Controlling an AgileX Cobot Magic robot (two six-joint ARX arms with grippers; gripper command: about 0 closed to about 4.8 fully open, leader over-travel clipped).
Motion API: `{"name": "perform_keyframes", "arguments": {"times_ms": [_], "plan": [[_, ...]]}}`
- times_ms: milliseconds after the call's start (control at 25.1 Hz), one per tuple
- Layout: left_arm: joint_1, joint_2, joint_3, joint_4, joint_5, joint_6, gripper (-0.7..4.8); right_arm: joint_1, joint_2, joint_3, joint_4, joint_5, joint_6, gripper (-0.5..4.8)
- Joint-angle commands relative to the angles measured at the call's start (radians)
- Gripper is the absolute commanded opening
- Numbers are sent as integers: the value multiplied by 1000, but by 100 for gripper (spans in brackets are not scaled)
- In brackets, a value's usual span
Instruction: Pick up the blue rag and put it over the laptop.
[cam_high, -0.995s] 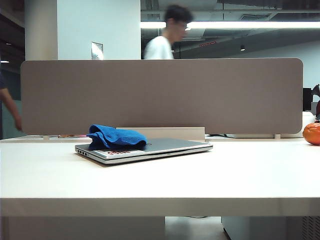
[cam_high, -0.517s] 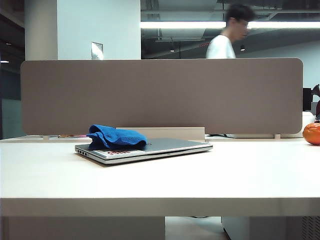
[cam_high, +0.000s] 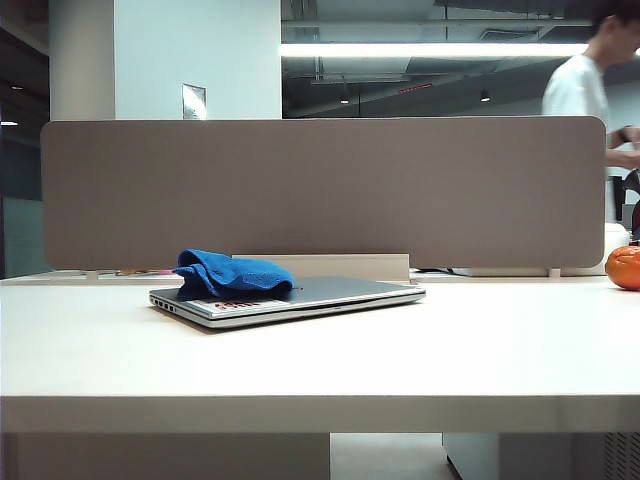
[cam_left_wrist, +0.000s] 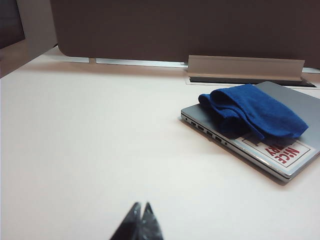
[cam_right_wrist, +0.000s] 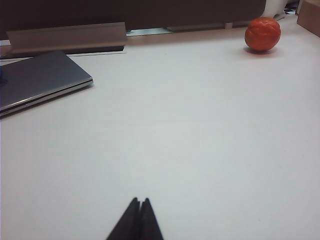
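The blue rag is a thick, fuzzy, bright-blue cloth, bunched into soft folds. It lies on the closed silver laptop, over the lid's left end as the exterior view shows it, beside a white sticker with red letters. The rag's long side runs roughly along the laptop's short side. The laptop sits flat on the pale table. The left gripper has its tips pressed together, holding nothing, some way above bare table well short of the rag. The right gripper is likewise closed and empty, far from the laptop. An orange ball rests near the table's far right.
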Motion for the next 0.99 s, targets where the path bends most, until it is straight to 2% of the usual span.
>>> {"name": "perform_keyframes", "arguments": {"times_ms": [40,995], "plan": [[-2,1,3,5,-3,4,-6,1,-2,-5,11,1,-2,0],[-2,1,3,5,8,4,-6,1,-2,-5,11,1,-3,0]]}}
